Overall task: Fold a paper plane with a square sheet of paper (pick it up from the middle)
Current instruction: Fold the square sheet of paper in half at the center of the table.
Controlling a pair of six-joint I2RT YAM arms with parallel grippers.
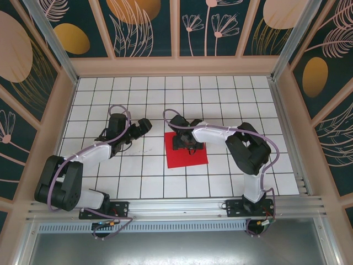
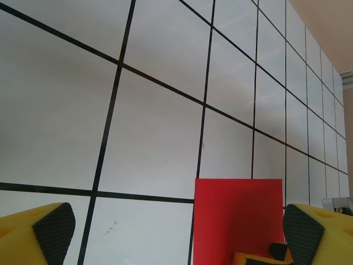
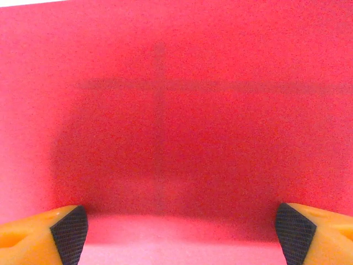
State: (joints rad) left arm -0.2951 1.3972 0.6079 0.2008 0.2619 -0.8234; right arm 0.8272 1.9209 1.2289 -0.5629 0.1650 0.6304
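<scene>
1. The square sheet of bright red paper point(image 1: 187, 158) lies flat on the white surface point(image 1: 149, 165) ruled with black grid lines, just right of centre and in the middle of its near-to-far depth.
2. The right hand point(image 1: 187, 144) hangs directly over the far-middle part of the sheet, pointing down at it. From its wrist camera, red paper spans the view and the two yellow fingers with black pads point(image 3: 69, 232) stand wide apart at the lower corners, gripping nothing. A dark shadow pools on the paper between them. Whether the pads touch the sheet cannot be told.
3. Faint grid lines show through the thin paper under that hand.
4. The right arm point(image 1: 245, 149) rises from its base at the near right and folds back leftward, its forearm reaching across to the sheet.
5. The left hand point(image 1: 146, 125) hovers left of the paper, apart from it, with its jaws spread wide and empty. Its wrist camera looks along the surface and catches the sheet's edge low and right between its fingers.
6. The left arm point(image 1: 83, 157) stretches from the near left, a purple cable point(image 1: 118, 107) looping above it.
7. Dark walls painted with pale leaves and flowers point(image 1: 143, 27) enclose the surface on three sides, and a metal rail point(image 1: 176, 207) carrying both arm bases runs along the near edge. Nothing lies between either hand and the paper.
</scene>
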